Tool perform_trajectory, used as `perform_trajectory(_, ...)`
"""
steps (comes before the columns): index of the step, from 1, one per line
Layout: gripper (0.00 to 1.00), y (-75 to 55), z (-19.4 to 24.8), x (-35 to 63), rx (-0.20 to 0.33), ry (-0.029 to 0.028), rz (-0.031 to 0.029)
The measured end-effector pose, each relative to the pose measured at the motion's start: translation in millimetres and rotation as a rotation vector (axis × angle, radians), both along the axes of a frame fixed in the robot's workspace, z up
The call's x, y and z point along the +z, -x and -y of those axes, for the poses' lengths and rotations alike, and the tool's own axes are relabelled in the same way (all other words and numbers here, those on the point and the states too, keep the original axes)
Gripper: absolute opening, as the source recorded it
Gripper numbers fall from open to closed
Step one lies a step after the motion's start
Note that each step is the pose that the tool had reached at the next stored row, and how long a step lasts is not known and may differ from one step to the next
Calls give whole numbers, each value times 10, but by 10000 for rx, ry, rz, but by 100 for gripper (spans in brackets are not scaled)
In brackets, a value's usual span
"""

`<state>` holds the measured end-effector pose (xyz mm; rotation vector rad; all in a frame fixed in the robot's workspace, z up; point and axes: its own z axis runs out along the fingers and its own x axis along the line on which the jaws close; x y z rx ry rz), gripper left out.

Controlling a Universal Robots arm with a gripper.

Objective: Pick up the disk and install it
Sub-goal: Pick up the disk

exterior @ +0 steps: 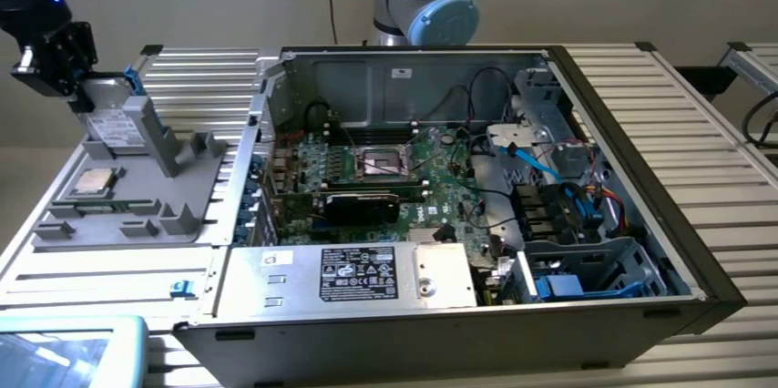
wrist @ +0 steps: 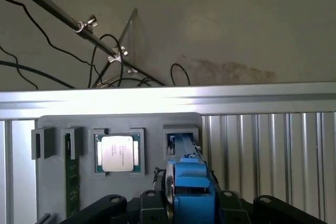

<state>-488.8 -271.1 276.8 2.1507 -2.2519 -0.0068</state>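
1. I am the gripper (exterior: 80,95) (wrist: 189,209), up at the far corner on the exterior view's left.
2. I hang right over the disk (exterior: 119,119) (wrist: 190,182).
3. The disk stands up on its edge in a slot of the grey holder (exterior: 134,224) (wrist: 52,174).
4. It has a white label on its face and a blue rail on its edge.
5. My fingers (wrist: 107,205) are apart, one on each side of the disk.
6. The blue top of the disk sits between them.
7. They are close to it, but I cannot tell whether they touch it.
8. The disk rests in its slot, not lifted.
9. A small square chip (exterior: 95,183) (wrist: 117,153) lies flat in the same holder, near the disk.
10. A thin green stick (wrist: 72,177) lies in the holder too, just beside the chip.
11. The holder sits on a table of silver slats (exterior: 717,178).
12. An open computer case (exterior: 632,133) lies on the table, on the exterior view's right of the holder.
13. Inside the case, a big silver box with a black label (exterior: 280,274) sits at the near edge.
14. The case is well apart from me and from the disk.
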Motion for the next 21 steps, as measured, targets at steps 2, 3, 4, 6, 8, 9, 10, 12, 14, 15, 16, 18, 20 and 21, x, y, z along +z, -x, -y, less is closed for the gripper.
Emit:
perform_trajectory(2, 37, 0, 4, 0, 0, 1, 0)
perform_trajectory(3, 37, 0, 7, 1, -1, 1, -1)
perform_trajectory(4, 37, 0, 10, 0, -2, 1, -1)
perform_trajectory(6, 37, 1, 11, 1, -4, 1, 9)
perform_trajectory(8, 37, 0, 13, 14, -3, 2, 91)
perform_trajectory(9, 37, 0, 13, 25, -2, 0, 146)
perform_trajectory(10, 37, 0, 13, 39, -2, 0, 199)
perform_trajectory(12, 37, 1, 12, 53, -4, 1, 281)
perform_trajectory(14, 37, -1, 12, 53, -2, 0, 301)
perform_trajectory(15, 37, 0, 12, 53, -2, 0, 302)
perform_trajectory(16, 37, 0, 12, 52, -3, 1, 302)
perform_trajectory(18, 37, 1, 12, 51, -6, 1, 300)
perform_trajectory(20, 37, 1, 12, 45, -7, 2, 295)
perform_trajectory(21, 37, 0, 12, 42, -8, 3, 291)
